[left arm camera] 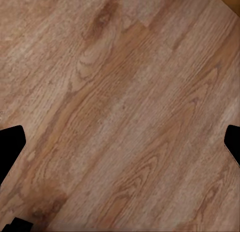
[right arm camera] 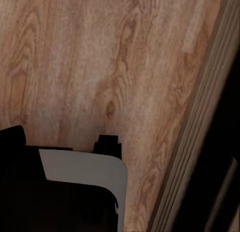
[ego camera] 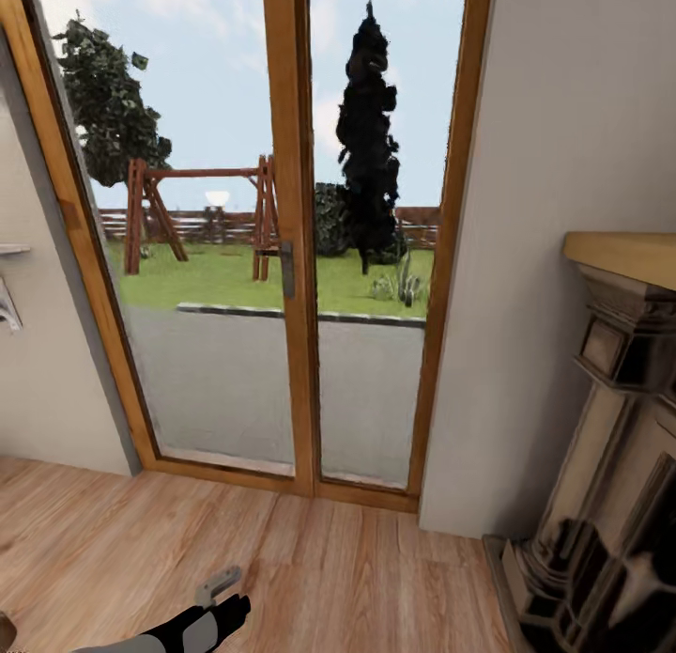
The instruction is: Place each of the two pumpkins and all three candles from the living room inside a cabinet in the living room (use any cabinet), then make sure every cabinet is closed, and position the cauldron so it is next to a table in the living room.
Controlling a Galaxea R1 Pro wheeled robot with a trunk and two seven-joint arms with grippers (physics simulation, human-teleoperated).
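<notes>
Ahead of me stands a tall glazed door [ego camera: 286,230] in a warm wooden frame, its two panes reaching down to the wooden floor [ego camera: 310,559]. Through the glass I see a lawn [ego camera: 235,277], a grey paved strip nearer the door, a wooden swing frame [ego camera: 202,211], a dark slender tree [ego camera: 368,136] and a leafy tree [ego camera: 108,99] toward the frame's left post, with a fence behind them. A pale wall [ego camera: 554,183] runs beside the door's right post, and against it, at the floor's right edge, rises a fireplace surround [ego camera: 610,427] with a light wooden mantel on a dark carved pillar. On the wall left of the door, a small shelf [ego camera: 11,251] juts out on a bracket. My left arm reaches in over the floor's near edge, black-sleeved, ending in my left gripper [ego camera: 221,585]; from its own camera my two dark fingertips [left arm camera: 11,147] sit far apart at either side above bare planks, so those jaws are released and hold nothing. My right gripper [right arm camera: 107,144] hangs over the planks beside a dark moulded base; its body hides the fingers, so I cannot tell how they stand. None of the pumpkins, cabinet, cauldron or table lies before me here.
</notes>
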